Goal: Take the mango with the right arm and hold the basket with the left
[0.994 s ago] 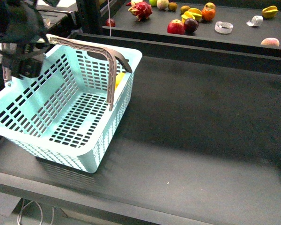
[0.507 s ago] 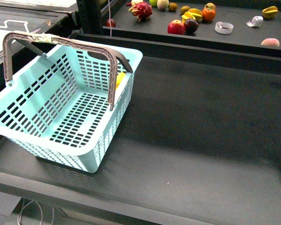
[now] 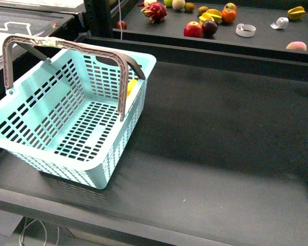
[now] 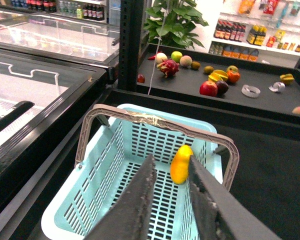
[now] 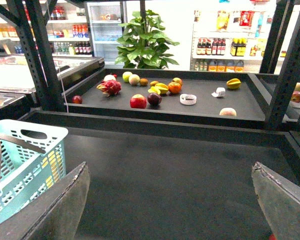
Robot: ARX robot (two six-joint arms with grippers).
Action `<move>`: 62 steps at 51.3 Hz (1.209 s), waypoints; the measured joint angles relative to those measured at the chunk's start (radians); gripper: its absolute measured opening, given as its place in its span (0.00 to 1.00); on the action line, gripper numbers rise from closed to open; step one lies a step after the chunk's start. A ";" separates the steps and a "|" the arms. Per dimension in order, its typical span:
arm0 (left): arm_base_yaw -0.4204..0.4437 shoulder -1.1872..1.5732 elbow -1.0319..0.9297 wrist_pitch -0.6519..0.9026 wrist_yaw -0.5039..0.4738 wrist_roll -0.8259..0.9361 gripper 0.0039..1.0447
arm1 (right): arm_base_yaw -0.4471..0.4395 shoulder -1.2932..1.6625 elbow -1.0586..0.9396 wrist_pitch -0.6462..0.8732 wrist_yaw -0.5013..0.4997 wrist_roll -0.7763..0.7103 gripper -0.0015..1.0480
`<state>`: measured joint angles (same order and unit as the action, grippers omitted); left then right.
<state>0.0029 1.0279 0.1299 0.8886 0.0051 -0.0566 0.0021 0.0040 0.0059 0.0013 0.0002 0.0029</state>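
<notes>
Your mango [image 4: 181,164] lies inside the basket [image 3: 51,154], against its far wall; from the front you only catch a yellow sliver through the slots. The basket sits at the left of the dark table [image 3: 220,154], both handles up. Your left gripper [image 4: 171,167] hangs back in front of the basket, jaws apart, grasping nothing. Your right gripper [image 5: 172,172] is spread wide over the bare table, holding nothing.

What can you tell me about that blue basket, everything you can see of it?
The basket is light turquoise plastic with slotted walls and floor and two grey-brown curved handles, both raised. It sits at the near left of the dark shelf. A yellow mango lies inside against the far wall. No gripper touches it.
</notes>
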 joint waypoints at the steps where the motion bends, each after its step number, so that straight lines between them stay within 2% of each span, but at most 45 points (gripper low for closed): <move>1: -0.003 -0.018 -0.010 -0.012 0.001 0.010 0.16 | 0.000 0.000 0.000 0.000 -0.001 0.000 0.92; 5: -0.003 -0.036 -0.048 0.024 -0.005 0.028 0.02 | 0.000 0.000 0.000 0.000 0.000 0.000 0.92; 43: -0.003 -0.559 -0.109 -0.421 -0.005 0.048 0.02 | 0.000 0.000 0.000 0.000 -0.001 0.000 0.92; 62: -0.003 -0.727 -0.109 -0.584 -0.005 0.049 0.02 | 0.000 0.000 0.000 0.000 -0.001 0.000 0.92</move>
<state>-0.0002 0.3004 0.0208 0.3046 0.0002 -0.0078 0.0021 0.0040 0.0059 0.0013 -0.0006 0.0029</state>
